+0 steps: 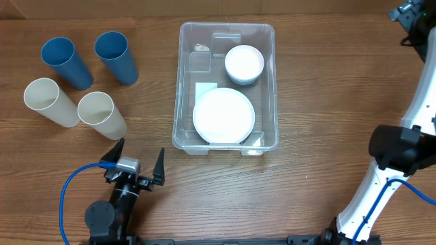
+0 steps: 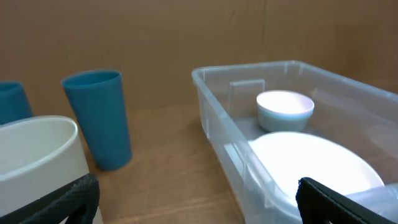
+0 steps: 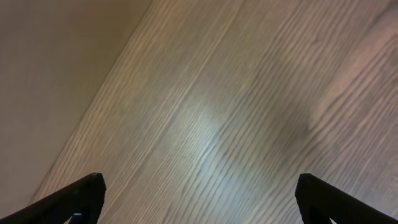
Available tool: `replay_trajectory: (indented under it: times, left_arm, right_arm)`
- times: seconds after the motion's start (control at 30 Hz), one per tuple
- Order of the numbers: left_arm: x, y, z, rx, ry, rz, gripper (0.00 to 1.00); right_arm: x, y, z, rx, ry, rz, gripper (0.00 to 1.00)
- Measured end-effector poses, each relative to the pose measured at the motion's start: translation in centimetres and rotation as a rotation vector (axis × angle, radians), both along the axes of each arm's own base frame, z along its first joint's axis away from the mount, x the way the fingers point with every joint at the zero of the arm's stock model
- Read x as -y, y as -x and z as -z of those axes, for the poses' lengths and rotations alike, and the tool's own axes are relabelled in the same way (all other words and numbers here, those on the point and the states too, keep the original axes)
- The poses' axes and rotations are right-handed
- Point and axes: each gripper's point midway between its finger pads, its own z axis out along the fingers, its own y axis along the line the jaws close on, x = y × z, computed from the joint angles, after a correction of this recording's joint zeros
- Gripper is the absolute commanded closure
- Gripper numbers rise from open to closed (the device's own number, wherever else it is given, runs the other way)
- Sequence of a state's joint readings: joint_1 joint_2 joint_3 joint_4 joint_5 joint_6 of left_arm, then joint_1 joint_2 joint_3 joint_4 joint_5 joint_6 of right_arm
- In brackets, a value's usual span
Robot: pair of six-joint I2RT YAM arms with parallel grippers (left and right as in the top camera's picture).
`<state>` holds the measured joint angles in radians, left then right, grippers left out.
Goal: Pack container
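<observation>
So your container (image 1: 182,88) sits about mid-table (image 1: 327,82), long side running away from you. There's a big white plate (image 1: 223,114) in its near half and a white bowl (image 1: 244,63) tucked toward the far right corner. A white label (image 1: 206,89) shows on the bottom just past the plate. Your left end effector (image 1: 142,147) is down near the front edge, off the container's near left corner, spread wide and holding nothing. Through the left wrist view you're looking between its fingers (image 2: 62,202) at the container's left wall. Four cups stand on the left, well apart from the container: the left blue cup (image 1: 66,62) and right blue cup (image 1: 116,57) at the back, the left cream cup (image 1: 50,102) and right cream cup (image 1: 101,114) in front. That right cream one is just ahead of your left end effector. Your right end effector (image 3: 205,199) is way out at the far right corner, also wide open and empty, and its camera sees only bare table.
</observation>
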<state>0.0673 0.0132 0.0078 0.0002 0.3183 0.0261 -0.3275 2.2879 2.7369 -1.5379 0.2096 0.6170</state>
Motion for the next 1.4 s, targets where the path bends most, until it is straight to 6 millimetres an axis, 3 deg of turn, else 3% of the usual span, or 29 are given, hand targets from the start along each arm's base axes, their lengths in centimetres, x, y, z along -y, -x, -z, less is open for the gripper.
replay_trajectory:
  times: [0.13,0.23,0.27,0.37,0.43,0.53,0.63,0.73,0.8,0.9,1.1,1.17,1.2,1.23,1.27,1.3,1.33,1.4]
  left_arm:
    - [0.6,0.3,-1.9,0.076,-0.001,0.036,0.0]
    - [0.7,0.9,-2.7,0.001,0.025,0.04,0.0]
    - [0.6,1.2,-3.9,-0.021,0.025,0.029,0.0]
    - [-0.5,2.3,-9.9,-0.089,0.013,-0.043,0.0]
    - [-1.4,2.1,-10.8,-0.265,0.006,-0.091,0.0]
    - [-2.5,0.0,-10.8,-0.574,-0.032,-0.135,0.0]
    - [-2.5,-3.3,-10.9,-0.718,-0.059,-0.111,0.0]
    - [-1.7,-7.4,-9.5,-0.788,-0.054,-0.034,0.0]
    - [-1.5,-9.4,-7.1,-0.853,-0.041,-0.011,0.0]
    - [-2.8,-9.9,-4.2,-0.973,0.002,-0.115,0.0]
    - [-5.5,-10.4,-0.4,-1.105,0.017,-0.302,0.06]
    - [-6.1,-10.9,1.2,-1.144,0.001,-0.335,0.19]
    - [-6.4,-11.1,2.2,-1.17,-0.009,-0.347,0.31]
    - [-6.5,-11.3,3.2,-1.196,-0.013,-0.358,0.55]
    - [-6.6,-11.3,3.4,-1.202,-0.015,-0.365,0.73]
    - [-6.7,-11.4,4.9,-1.248,-0.017,-0.372,0.91]
    - [-6.8,-11.5,5.6,-1.265,-0.022,-0.377,0.96]
    - [-7.1,-11.6,7.2,-1.309,-0.038,-0.392,0.96]
  right_arm:
    - [0.2,0.1,0.0,0.0,0.0,0.005,0.0]
    - [0.2,0.1,0.0,0.0,0.0,0.004,0.0]
    - [0.2,0.1,0.0,0.0,-0.001,0.004,0.0]
    - [0.2,0.1,0.0,0.0,-0.001,0.005,0.0]
    - [0.2,0.1,0.0,0.0,-0.001,0.005,0.0]
    - [0.2,0.1,0.0,0.0,-0.002,0.004,0.0]
    - [0.2,0.1,0.0,0.0,-0.001,0.004,0.0]
    - [0.2,0.1,0.0,0.001,-0.001,0.005,0.0]
    - [0.2,0.1,0.0,0.001,-0.001,0.005,0.0]
    - [0.2,0.1,0.0,0.0,0.0,0.004,0.0]
    - [0.2,0.1,0.0,0.001,-0.001,0.005,0.0]
    - [0.2,0.1,0.0,0.001,0.0,0.005,0.0]
    - [0.2,0.1,0.0,0.001,0.0,0.004,0.0]
    - [0.2,0.1,0.0,0.001,-0.001,0.004,0.0]
    - [0.2,0.1,0.0,0.001,-0.001,0.004,0.0]
    - [0.2,0.1,0.0,0.001,-0.001,0.004,0.0]
    - [0.2,0.1,0.0,0.001,-0.001,0.004,0.0]
    - [0.2,0.1,0.0,0.001,-0.001,0.005,0.0]
